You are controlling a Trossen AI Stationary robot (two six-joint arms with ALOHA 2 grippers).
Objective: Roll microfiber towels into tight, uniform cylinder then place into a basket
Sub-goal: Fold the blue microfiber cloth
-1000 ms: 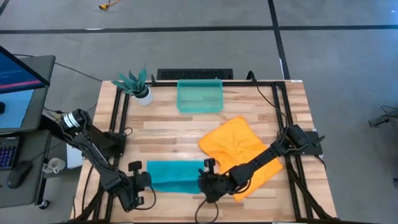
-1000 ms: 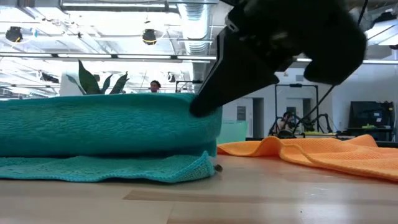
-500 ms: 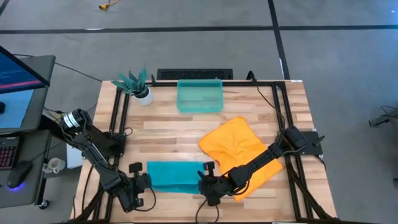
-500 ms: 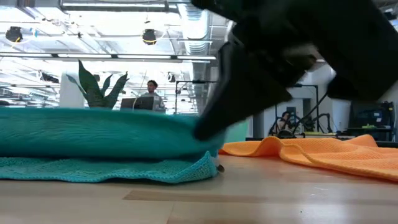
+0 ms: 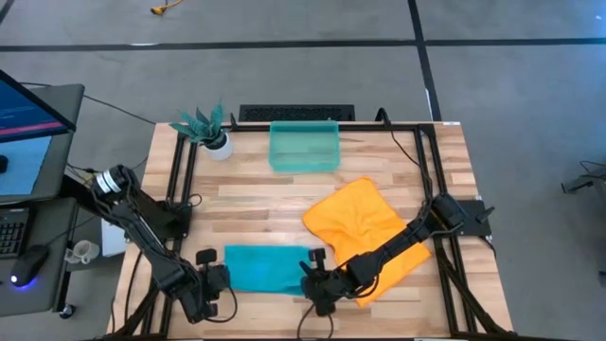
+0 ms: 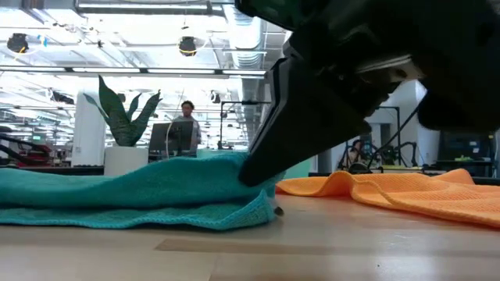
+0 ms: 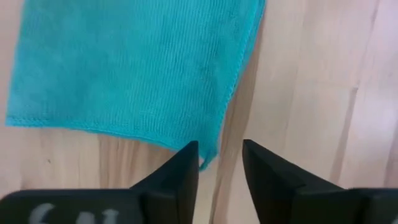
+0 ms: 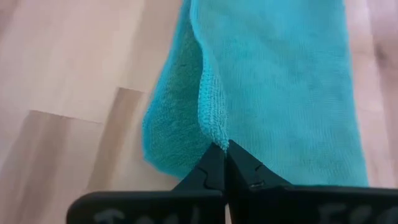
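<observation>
The teal-blue towel (image 5: 268, 268) lies folded on the table near its front edge, between my two grippers. My left gripper (image 5: 216, 280) is at the towel's left end. In the left wrist view it (image 7: 219, 155) is open, with the towel's corner (image 7: 208, 155) just beyond the fingertips and not held. My right gripper (image 5: 315, 275) is shut on the towel's right end. The orange towel (image 5: 365, 227) lies crumpled at the right, partly under my right arm. The basket (image 5: 304, 145) stands at the far edge. My right gripper (image 8: 221, 149) pinches the hemmed edge of the towel's upper layer (image 8: 211, 124) between its two fingertips, at the towel's right end. The fingers slant down from the table's right side. That end (image 6: 234, 168) is raised a little; the rest slopes down onto the table.
A potted plant (image 5: 206, 128) stands at the far left corner, beside the basket. Bare wood shows between the teal towel and the basket. The black frame rails (image 5: 180, 180) run along the table's left and right sides.
My left gripper has opened and let go of the teal towel. The raised upper layer has sunk at its left part onto the table, while the right end stays held. My right gripper has lowered that end slightly.
</observation>
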